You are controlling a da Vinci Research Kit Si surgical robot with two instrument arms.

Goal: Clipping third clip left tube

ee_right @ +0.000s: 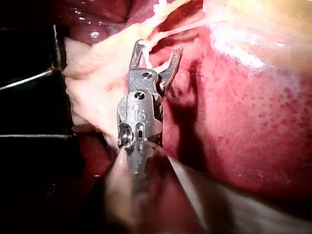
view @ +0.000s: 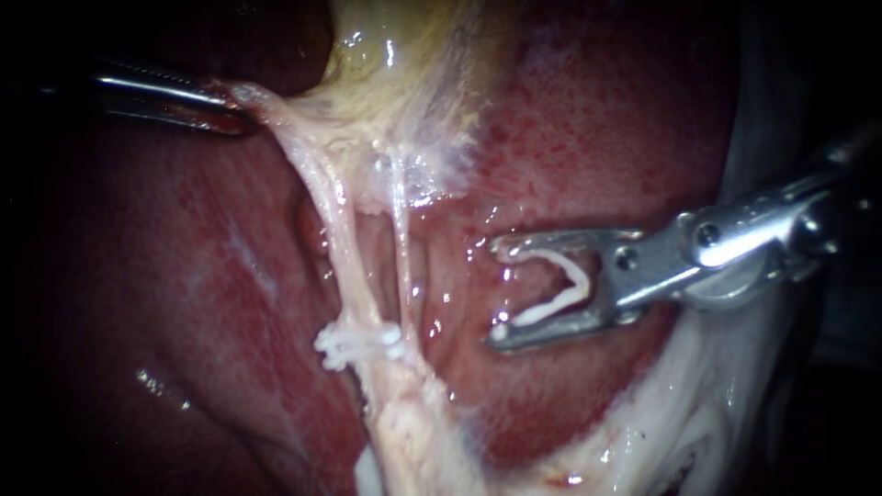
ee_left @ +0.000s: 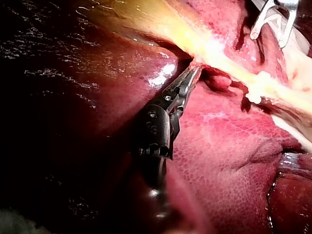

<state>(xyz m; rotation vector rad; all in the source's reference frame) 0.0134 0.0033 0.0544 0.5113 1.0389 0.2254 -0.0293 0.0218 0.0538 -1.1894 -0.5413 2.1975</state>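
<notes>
My left instrument (view: 225, 108) comes in at the upper left, its jaws shut on pale tissue below the yellowish gallbladder (view: 395, 55), pulling it leftward. Two pale tubes run down from there: the thicker left tube (view: 340, 239) and a thin right tube (view: 402, 248). White clips (view: 358, 342) sit across their lower part. My right instrument (view: 498, 291) stands to the right of the tubes and apart from them, its jaws spread wide around a white clip (view: 560, 285) that touches both jaws. The left wrist view shows my left instrument (ee_left: 192, 73) gripping the stretched tissue.
Red liver (view: 597, 138) lies behind and around the tubes. White fatty tissue (view: 698, 413) fills the lower right. In the right wrist view my right instrument (ee_right: 157, 48) points at pale tissue (ee_right: 97, 73), with liver (ee_right: 253, 122) beside it.
</notes>
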